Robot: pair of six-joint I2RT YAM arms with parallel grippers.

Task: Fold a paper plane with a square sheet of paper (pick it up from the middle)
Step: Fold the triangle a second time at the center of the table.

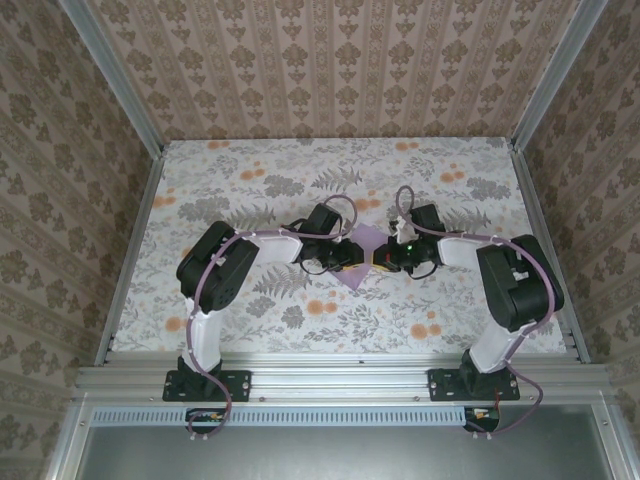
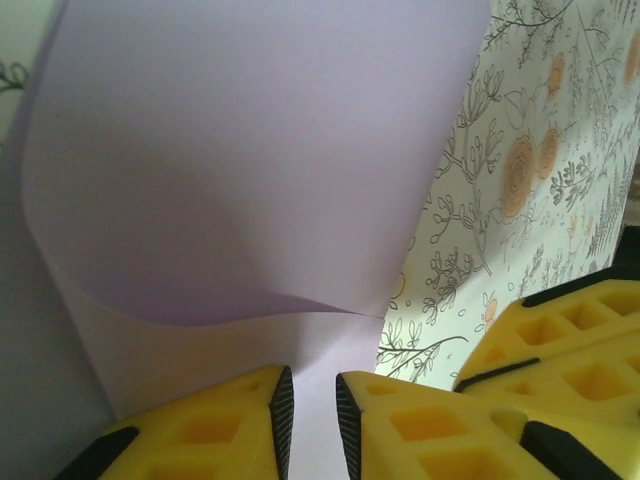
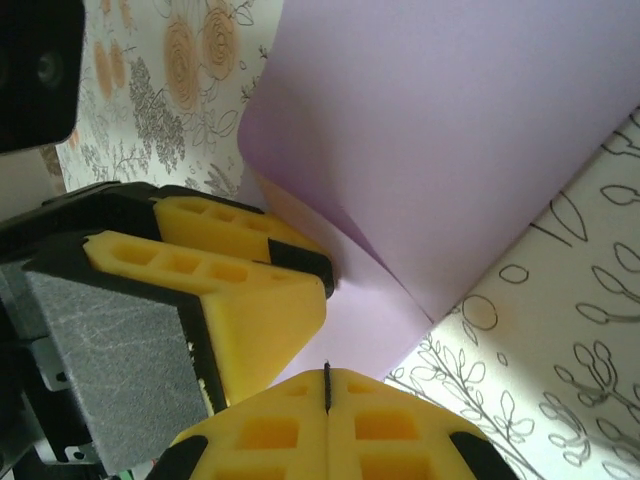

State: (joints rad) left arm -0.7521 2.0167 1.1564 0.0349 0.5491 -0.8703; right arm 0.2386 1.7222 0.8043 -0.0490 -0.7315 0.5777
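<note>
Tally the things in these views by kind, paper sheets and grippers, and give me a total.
Lavender paper sheet: 1
Yellow-fingered grippers: 2 (left gripper, right gripper)
Total: 3

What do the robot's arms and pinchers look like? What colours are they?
Both the left arm and the right arm have white links, chunky black joints and a thin pinkish cable looping along. The left gripper and right gripper have bright yellow fingers with square pockets and black pads. A tiny green light glows on the right arm.
</note>
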